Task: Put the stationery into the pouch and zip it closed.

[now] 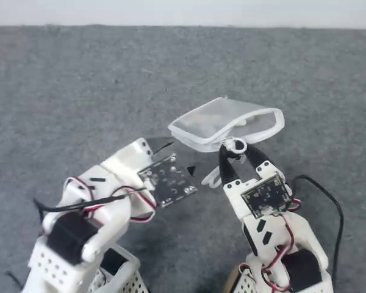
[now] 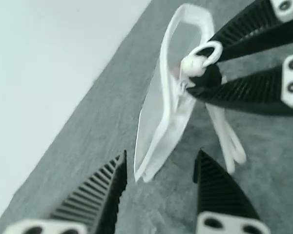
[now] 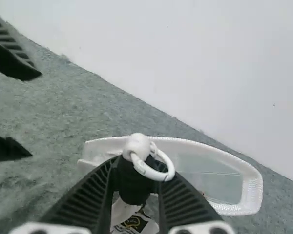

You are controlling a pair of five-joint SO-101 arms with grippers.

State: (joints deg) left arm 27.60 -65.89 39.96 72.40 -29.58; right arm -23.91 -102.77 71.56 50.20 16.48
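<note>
The pouch [image 1: 222,121], white and translucent mesh, hangs above the grey felt-like desk [image 1: 79,91] just ahead of both arms. Its zipped rim forms an open oval toward my right side [image 3: 234,168]. What lies inside cannot be made out through the mesh.

The zipper pull [image 3: 138,145], a white bead carrying a white ring [image 3: 158,168], stands at the near edge of the pouch. In the high view it sits at the rim nearest my right arm [image 1: 235,145].

My right hand [image 3: 136,180] is closed around the zipper pull. Both ribbed black fingers [image 3: 95,192] press against a dark piece directly beneath the bead, and the bead and ring stand out just beyond the fingertips. I cannot tell what the dark piece is. The left wrist view confirms this pinch from the side [image 2: 205,73].

A white cord loop [image 2: 229,141] hangs in the air just beside my right hand, trailing from the area of the zipper pull.

My left hand [image 2: 161,158] is spread, fingers well apart and holding nothing. It sits near the end of the pouch opposite the open oval; the pouch corner lies between the two fingertips in its wrist view, and contact cannot be determined.
</note>
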